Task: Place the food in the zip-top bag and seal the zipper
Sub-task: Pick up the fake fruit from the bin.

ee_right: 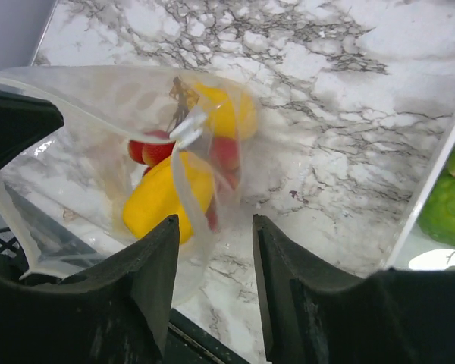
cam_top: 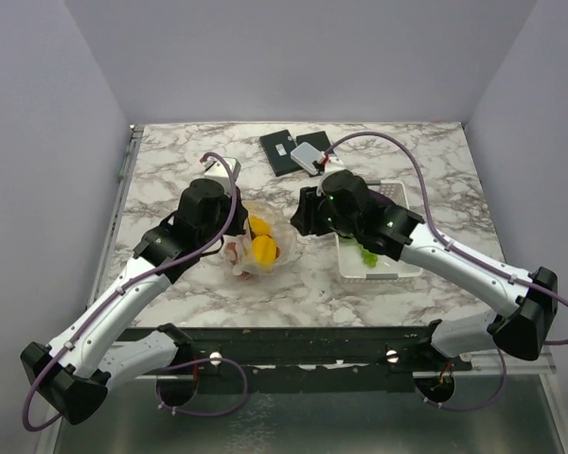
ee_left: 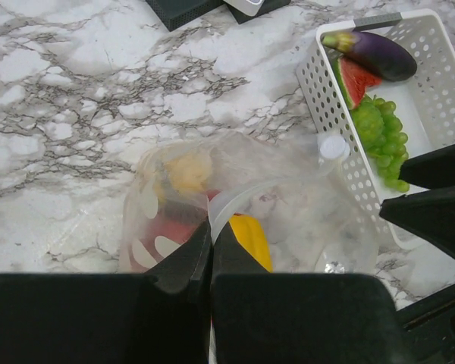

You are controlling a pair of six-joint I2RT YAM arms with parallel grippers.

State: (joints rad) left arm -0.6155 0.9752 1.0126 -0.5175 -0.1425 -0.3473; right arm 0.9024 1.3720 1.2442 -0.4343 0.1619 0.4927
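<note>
**Bag half loaded, rest of the food is in the basket on my right**

The zip-top bag [ee_left: 311, 220] lies mid-table between the two arms, with yellow pieces [ee_right: 163, 201] and strawberries [ee_right: 153, 150] inside. The grapes [ee_left: 379, 133], watermelon [ee_left: 354, 80] and eggplant [ee_left: 375, 53] sit in the white basket [ee_left: 326, 98] just right of the bag. The eggplant lies crosswise at the far end. So the right arm is clearly the nearer one for the fetch.

My left gripper [ee_left: 211, 254] is clamped tight, and it looks like the bag's mouth edge is pinched in there. The right gripper [ee_right: 212, 250] is about half open and carries nothing. The zipper [ee_right: 183, 163] strip runs down right by its left finger, but I can't tell if they touch.
</note>
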